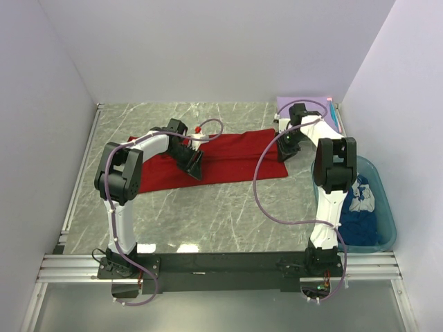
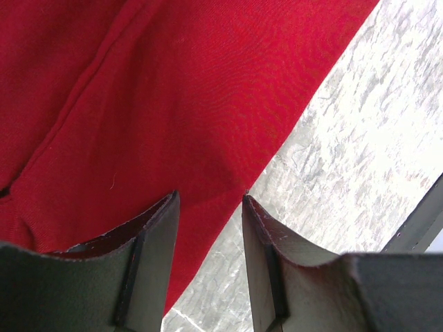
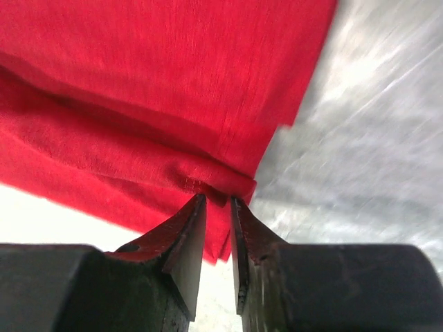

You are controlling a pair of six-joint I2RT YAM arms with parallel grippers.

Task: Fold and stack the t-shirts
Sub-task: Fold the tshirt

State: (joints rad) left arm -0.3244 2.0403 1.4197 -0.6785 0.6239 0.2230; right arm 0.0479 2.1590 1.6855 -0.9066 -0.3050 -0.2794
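Observation:
The red t-shirt (image 1: 228, 160) lies spread as a long strip across the middle of the marble table. My left gripper (image 1: 196, 166) hangs over its near edge; in the left wrist view it (image 2: 209, 200) is open, its jaws straddling the hem of the red cloth (image 2: 173, 90). My right gripper (image 1: 285, 153) is at the shirt's right end. In the right wrist view it (image 3: 218, 199) is slightly open at a bunched fold of the red cloth (image 3: 173, 69). The lavender t-shirt (image 1: 287, 104) lies folded at the back right. The dark blue t-shirt (image 1: 360, 221) sits crumpled in the tub.
A translucent teal tub (image 1: 387, 207) stands at the right edge of the table, beside the right arm. White walls enclose the table at the back and on both sides. Bare marble (image 1: 208, 214) lies between the red shirt and the arm bases.

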